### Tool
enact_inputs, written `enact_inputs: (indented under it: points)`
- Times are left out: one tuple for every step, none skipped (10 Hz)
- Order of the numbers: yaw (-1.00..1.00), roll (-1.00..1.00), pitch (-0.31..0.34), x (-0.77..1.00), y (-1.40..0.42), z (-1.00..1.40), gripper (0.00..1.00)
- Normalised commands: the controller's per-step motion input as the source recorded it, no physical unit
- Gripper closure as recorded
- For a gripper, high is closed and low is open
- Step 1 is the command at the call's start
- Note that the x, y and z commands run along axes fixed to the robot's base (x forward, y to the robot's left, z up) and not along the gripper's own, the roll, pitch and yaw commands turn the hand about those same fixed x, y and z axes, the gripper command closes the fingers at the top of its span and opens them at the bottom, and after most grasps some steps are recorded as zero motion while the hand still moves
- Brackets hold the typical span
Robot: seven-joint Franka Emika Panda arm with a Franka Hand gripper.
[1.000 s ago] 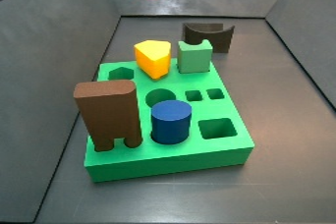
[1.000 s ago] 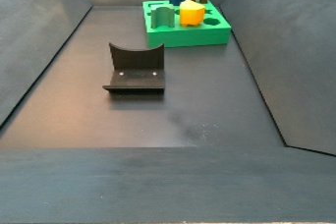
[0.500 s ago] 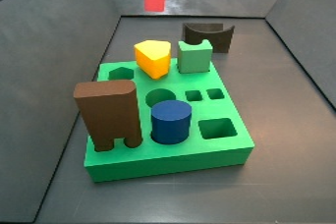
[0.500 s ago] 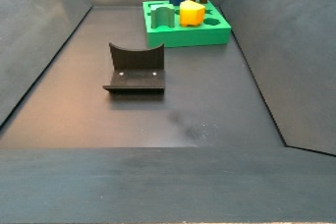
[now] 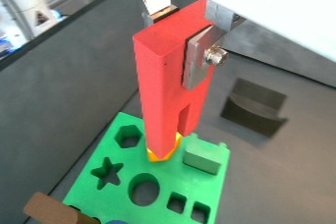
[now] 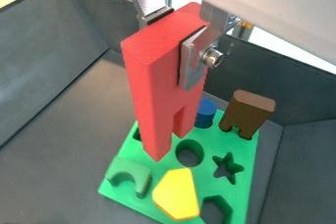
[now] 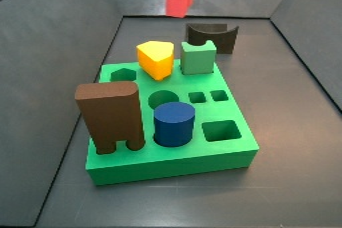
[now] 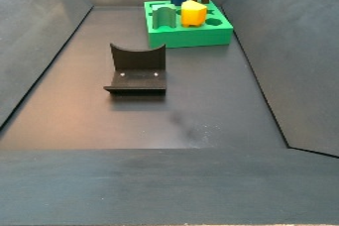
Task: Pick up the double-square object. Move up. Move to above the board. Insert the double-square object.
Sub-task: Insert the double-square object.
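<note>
Dark grey floor carries the board [image 5: 132,169]. High above it, in both wrist views, the pincer [image 5: 178,27] grips the upper end of the double-square object [image 5: 168,81] between its silver fingers [image 5: 199,59], the legs hanging downward, clear of the holes.

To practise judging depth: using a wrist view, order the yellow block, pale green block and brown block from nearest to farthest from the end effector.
The end effector, high above the board, holds the red block.
1. yellow block, under the red block's legs.
2. pale green block, beside the yellow one.
3. brown block, at the far board corner.
</note>
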Motion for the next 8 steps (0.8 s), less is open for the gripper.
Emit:
enact_inputs:
  points:
    - [-0.57,0.0,0.0,0.56,-0.07,-0.03,1.0]
    - [-0.61,0.0,0.0,0.5,-0.1,-0.05,1.0]
    - [-0.65,0.0,0.0,0.43,-0.17,-0.1,1.0]
    - [-0.67,0.0,0.0,0.37,-0.25,-0.11,1.0]
    - [-0.76,0.0,0.0,0.24,-0.25,-0.07,1.0]
    - [-0.83,0.0,0.0,0.17,-0.24,-0.09,1.0]
    - [-0.99,0.0,0.0,0.01,-0.19,-0.17,1.0]
    - [-1.0,0.0,0.0,0.0,-0.05,-0.23,1.0]
